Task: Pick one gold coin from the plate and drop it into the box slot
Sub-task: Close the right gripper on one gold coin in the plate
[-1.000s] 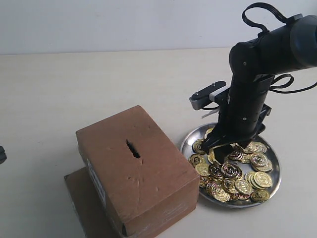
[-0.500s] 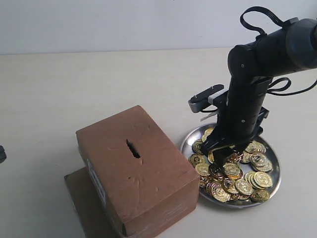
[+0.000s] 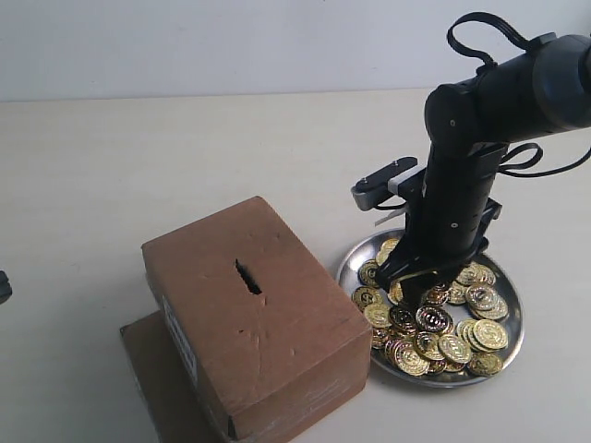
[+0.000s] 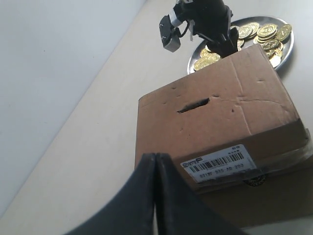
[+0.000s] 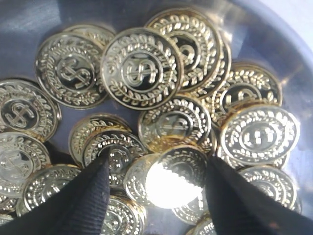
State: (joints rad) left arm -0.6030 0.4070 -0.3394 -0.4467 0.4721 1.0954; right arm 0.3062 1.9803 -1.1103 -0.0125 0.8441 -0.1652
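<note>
The silver plate holds a heap of gold coins just right of the brown cardboard box. The dark slot is cut in the box's top face. My right gripper points down into the middle of the heap. In the right wrist view it is open, its black fingers resting on the pile on either side of a brightly lit coin. My left gripper is shut and empty, hanging off the box's labelled side, with the slot beyond it.
A flat brown cardboard sheet lies under the box and sticks out at its near-left. The beige table stretches left and back to a pale wall. The right arm stands over the plate's far side.
The right arm has shifted slightly left and its fingers have settled onto the coin heap. Box, plate and left gripper have not moved.
</note>
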